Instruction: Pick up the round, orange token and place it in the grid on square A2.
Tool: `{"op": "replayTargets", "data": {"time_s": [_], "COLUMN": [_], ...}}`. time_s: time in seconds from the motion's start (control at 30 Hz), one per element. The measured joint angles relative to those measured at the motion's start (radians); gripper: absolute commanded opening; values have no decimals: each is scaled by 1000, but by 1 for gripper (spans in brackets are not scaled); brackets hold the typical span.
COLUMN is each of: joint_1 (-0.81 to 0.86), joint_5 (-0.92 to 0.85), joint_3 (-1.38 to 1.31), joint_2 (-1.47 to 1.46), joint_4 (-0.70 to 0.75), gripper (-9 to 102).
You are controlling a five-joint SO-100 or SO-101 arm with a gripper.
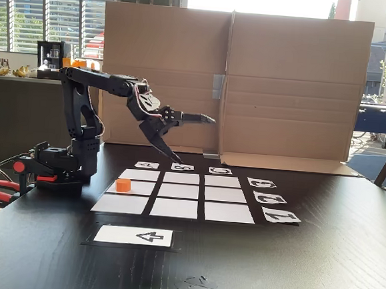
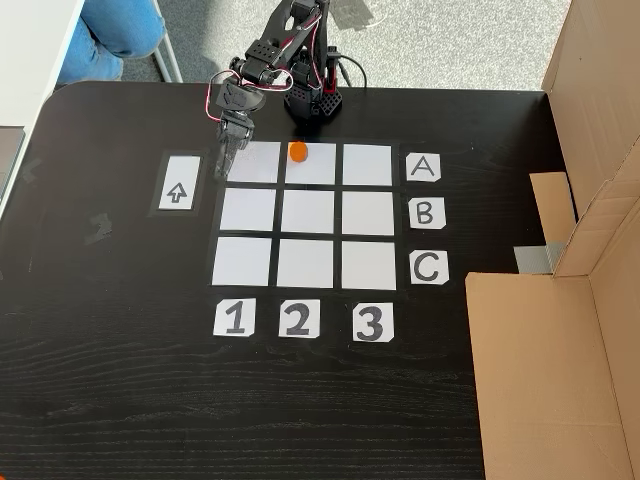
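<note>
The orange token [image 1: 123, 185] sat flat on the grid [image 1: 226, 194], in the middle cell of the left column as a fixed view from the front showed it; in a fixed view from above the same token [image 2: 298, 152] lay near the far edge of the top middle cell, in the row ending at the A card [image 2: 424, 167] and the column over the 2 card [image 2: 298, 319], so it rested on square A2 [image 2: 310, 170]. The gripper [image 1: 195, 138] hung in the air above the far-left part of the grid, its fingers spread apart with nothing between them, one finger reaching out level to the right and the other slanting down toward the table [image 1: 317, 261]. From above, the gripper [image 2: 228, 160] pointed down over the black gap at the left edge of the A1 cell, apart from the token; how high it stood was hard to judge there. The arrow card [image 1: 134, 235] lay alone just in front of the grid, a short gap from it. A cardboard screen [image 1: 291, 85] stood behind the table.
</note>
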Motion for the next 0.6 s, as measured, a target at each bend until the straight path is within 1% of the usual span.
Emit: {"op": "replayTargets", "data": {"time_s": [0.1,0.2,0.27,0.33,0.4,0.5,0.6], "joint_1": [83,169,238,262,367,508,638], "joint_5": [60,115,149,173,219,265,311], "joint_3": [-37,-43,-44,-48,-49,-49,-14], "joint_2": [46,92,124,137,169,209,255], "joint_4": [-3,-18,-31,-35,-55,-109,-178], "gripper": [46,28,20,12,5,0,0]}}
